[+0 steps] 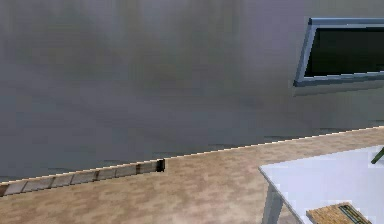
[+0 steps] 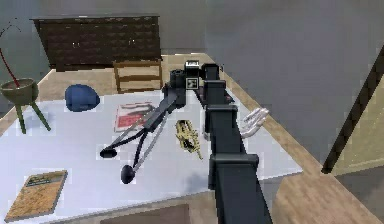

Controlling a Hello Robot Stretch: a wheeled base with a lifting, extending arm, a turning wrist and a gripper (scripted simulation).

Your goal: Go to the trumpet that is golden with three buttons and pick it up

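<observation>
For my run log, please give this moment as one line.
trumpet: lying on white table, beside arm | end effector: at bare tabletop, holds nothing | pick-up: not done

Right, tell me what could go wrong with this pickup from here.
1. The golden trumpet lies flat on the white table close beside the arm, while the end effector sits further left in the arm side view: the grasp may miss.
2. A white hand-shaped object lies beyond the arm near the table's edge: a swing could knock it off.
</observation>
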